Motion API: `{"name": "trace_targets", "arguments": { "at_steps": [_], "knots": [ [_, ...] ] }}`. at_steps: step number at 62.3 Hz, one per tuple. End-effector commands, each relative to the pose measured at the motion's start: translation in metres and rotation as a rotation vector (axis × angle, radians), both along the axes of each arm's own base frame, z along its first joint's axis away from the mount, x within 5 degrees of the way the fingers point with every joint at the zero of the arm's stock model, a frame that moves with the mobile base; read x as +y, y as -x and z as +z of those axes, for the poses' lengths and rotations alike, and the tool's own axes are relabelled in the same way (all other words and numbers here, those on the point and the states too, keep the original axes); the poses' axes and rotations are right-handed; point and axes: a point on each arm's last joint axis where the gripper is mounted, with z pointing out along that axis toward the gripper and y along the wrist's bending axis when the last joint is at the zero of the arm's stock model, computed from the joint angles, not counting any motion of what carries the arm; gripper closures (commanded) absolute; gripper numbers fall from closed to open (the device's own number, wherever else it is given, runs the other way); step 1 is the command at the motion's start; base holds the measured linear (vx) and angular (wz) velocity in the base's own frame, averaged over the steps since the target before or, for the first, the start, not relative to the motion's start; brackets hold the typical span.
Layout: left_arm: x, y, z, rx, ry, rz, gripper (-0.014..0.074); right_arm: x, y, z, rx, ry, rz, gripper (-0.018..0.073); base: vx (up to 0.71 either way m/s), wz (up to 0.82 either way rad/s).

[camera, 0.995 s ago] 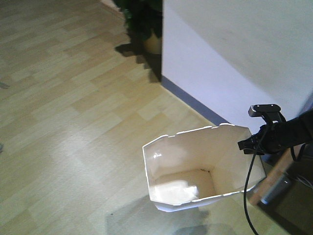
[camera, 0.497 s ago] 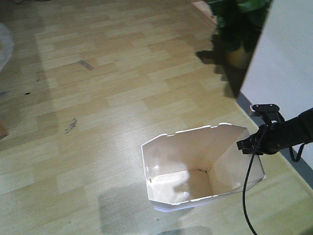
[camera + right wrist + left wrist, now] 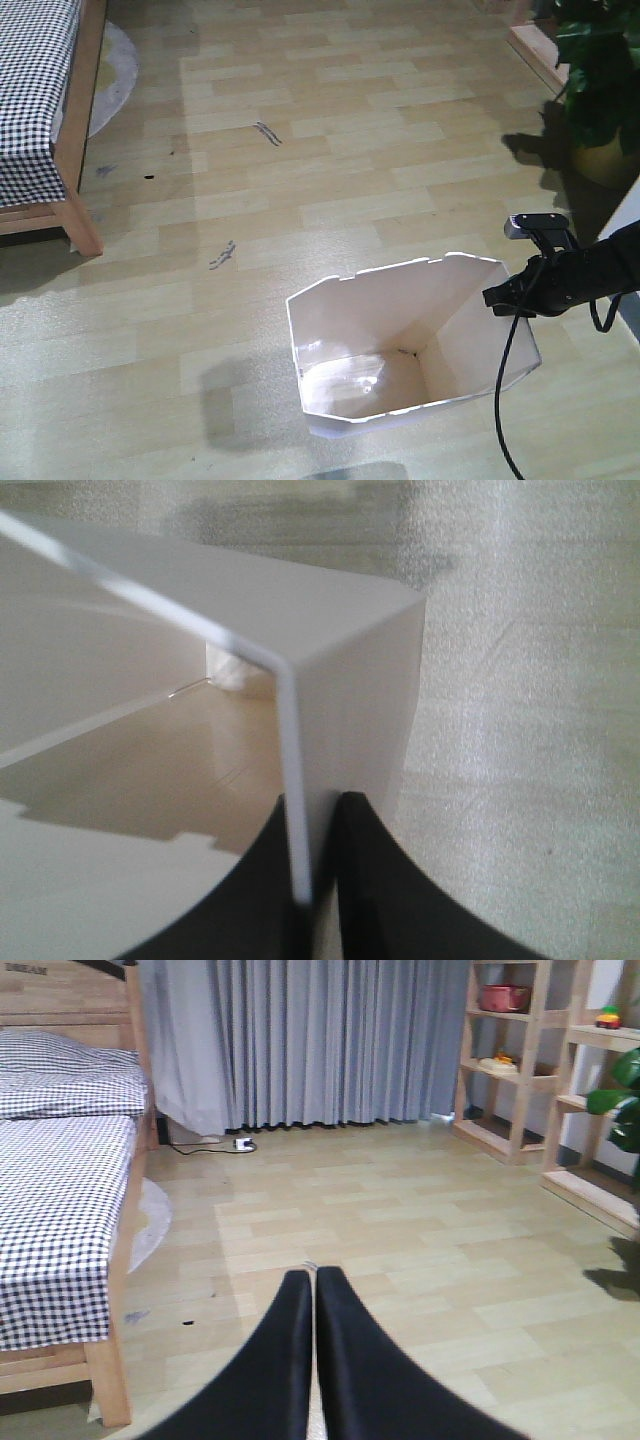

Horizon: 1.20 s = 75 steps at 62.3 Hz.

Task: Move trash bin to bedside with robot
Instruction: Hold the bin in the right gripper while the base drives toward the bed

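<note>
While the trash bin (image 3: 380, 320) is held at its rim, the front view places it on open floor (image 3: 330, 160), well apart from the bed (image 3: 40, 110) at the upper left. The right pincer (image 3: 503, 296) sits at the rim's right corner. Whether the bin's underside clears the floor cannot be told. A potted plant (image 3: 600, 90) stands to the right, so steer away from it.

Left wrist view: the left pincer (image 3: 313, 1280) is clenched on nothing, tips touching, and points across bare floor. The bed's checked cover and wooden post (image 3: 112, 1360) lie to the left. Use this view to line up your approach beside that post.

Right wrist view: the right pincer (image 3: 318, 815) is grasping the trash bin's (image 3: 350, 680) thin wall at a corner fold, one finger inside and one outside. Judgement: the hold is narrow and the wall likely flexes. Drive slowly, turn gently, and watch that corner for slipping.
</note>
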Motion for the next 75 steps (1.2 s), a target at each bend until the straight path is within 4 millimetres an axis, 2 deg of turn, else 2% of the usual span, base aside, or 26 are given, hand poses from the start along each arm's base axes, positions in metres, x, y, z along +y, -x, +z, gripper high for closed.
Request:
{"name": "trace_targets", "arguments": {
  "at_steps": [1,75],
  "knots": [
    [-0.0002,-0.0006,-0.0018,-0.059,0.014,-0.004,0.0602,0.0059,-0.0079,0.0293,-0.056,-0.107,-0.036,0.0565,0.2,0.19],
    [-0.0002,-0.0006,-0.0018,-0.059,0.014,-0.004,0.0602,0.0059,-0.0079,0.0293,-0.056,-0.106,-0.036,0.0565,0.33,0.08]
  ]
}}
